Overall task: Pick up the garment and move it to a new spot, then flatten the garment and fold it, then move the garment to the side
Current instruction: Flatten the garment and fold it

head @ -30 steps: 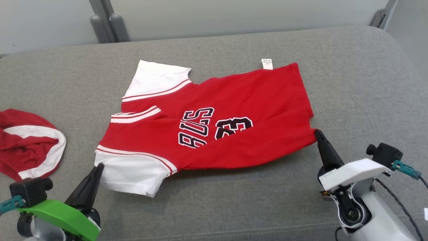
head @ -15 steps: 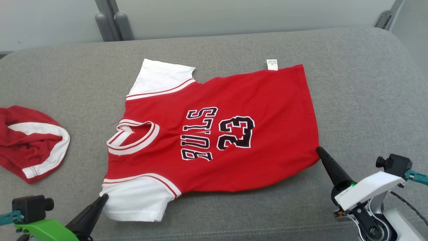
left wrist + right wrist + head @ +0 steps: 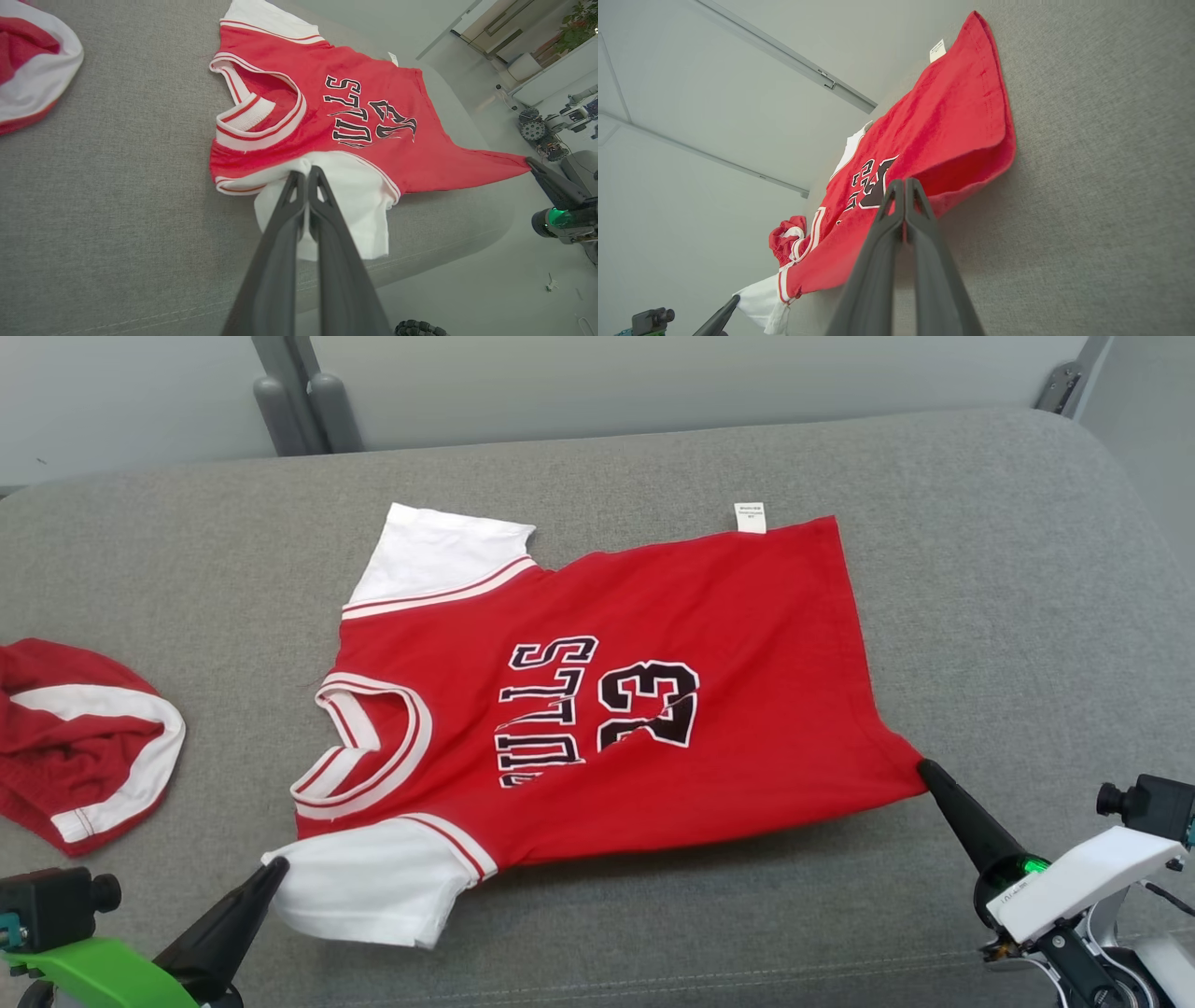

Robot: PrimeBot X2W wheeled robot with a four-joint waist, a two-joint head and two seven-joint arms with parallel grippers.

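**Jaws clamped on jersey at both ends**

Jaws of left gripper pressed together on edge of near sleeve, white cloth pinched between tips in left wrist view. Jaws of right gripper likewise closed tight on near hem corner, red cloth caught between tips in right wrist view.

Jersey on grey couch, front up, mid-seat. Neck toward robot's left, hem toward its right. Near edge drawn taut between the two grippers and raised slightly off couch, shadow beneath. Far edge flat on the fabric.

Far sleeve white, spread flat. Collar open, striped red and white. Black lettering and "23" on chest, creased through the middle. Small white tag sticking out past far hem corner.

Second garment, red and white, bunched at left end of couch, well apart from jersey. Pale wall and grey posts beyond couch's far edge.
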